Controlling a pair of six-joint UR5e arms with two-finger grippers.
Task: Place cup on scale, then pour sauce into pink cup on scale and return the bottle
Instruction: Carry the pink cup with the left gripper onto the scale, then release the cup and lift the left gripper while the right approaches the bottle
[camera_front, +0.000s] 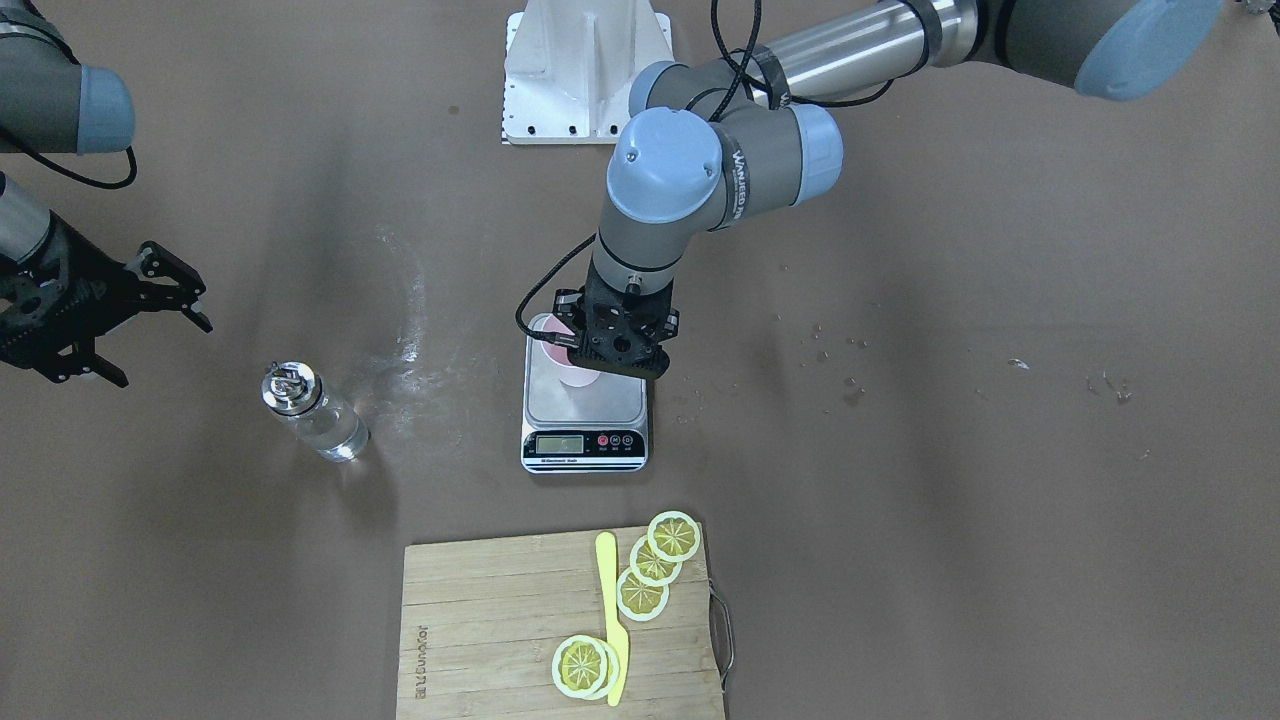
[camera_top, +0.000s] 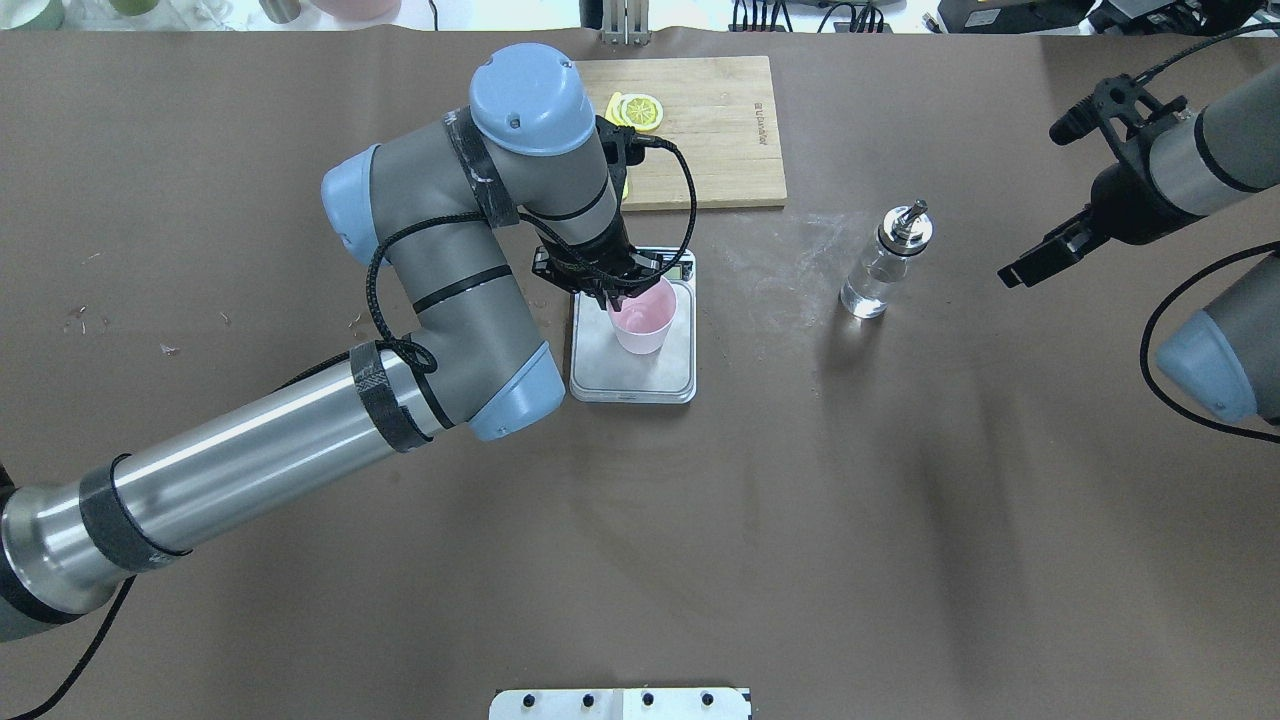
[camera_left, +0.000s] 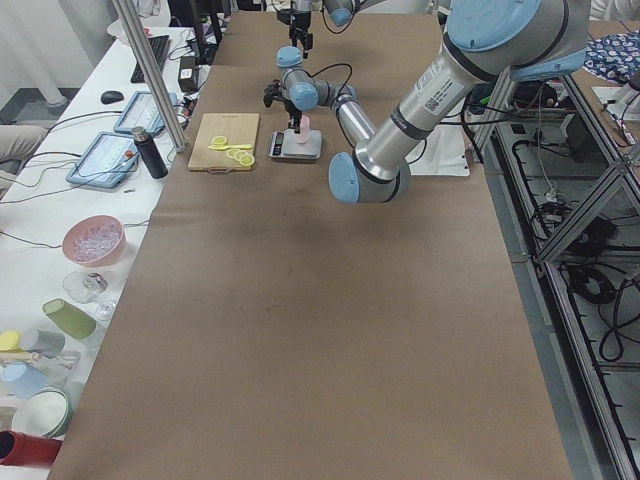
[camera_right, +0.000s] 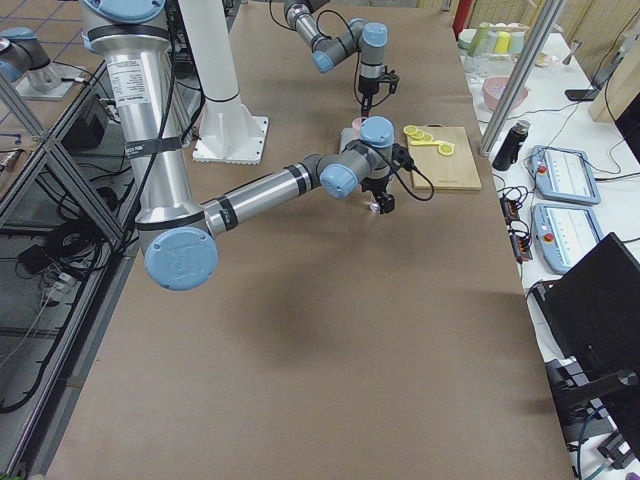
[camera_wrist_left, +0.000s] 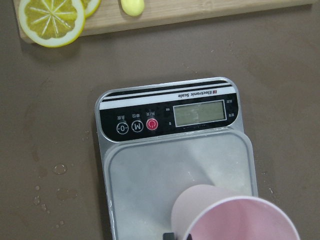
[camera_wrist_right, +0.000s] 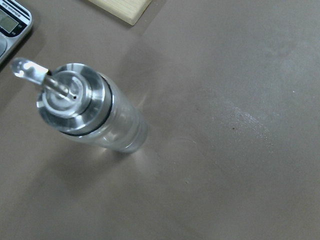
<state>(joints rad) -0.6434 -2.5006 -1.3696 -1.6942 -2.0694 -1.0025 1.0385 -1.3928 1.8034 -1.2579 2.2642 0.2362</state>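
The pale pink cup (camera_top: 647, 320) stands on the silver platform of the scale (camera_top: 640, 372). My left gripper (camera_top: 621, 297) comes down from above and is shut on the cup's rim. In the front-facing view the gripper (camera_front: 615, 350) covers most of the cup (camera_front: 577, 378) on the scale (camera_front: 590, 408). The left wrist view shows the cup (camera_wrist_left: 235, 220) over the scale (camera_wrist_left: 165, 170). The glass bottle (camera_top: 885, 262) with clear sauce and a silver spout stands upright on the table; it also shows in the right wrist view (camera_wrist_right: 95, 115). My right gripper (camera_top: 1040, 200) is open and empty, apart from the bottle.
A wooden cutting board (camera_front: 500, 620) with lemon slices (camera_front: 642, 592) and a yellow knife (camera_front: 612, 620) lies beyond the scale. Water droplets and pale smears mark the brown table around the scale. The robot's white base plate (camera_front: 585, 70) is behind it.
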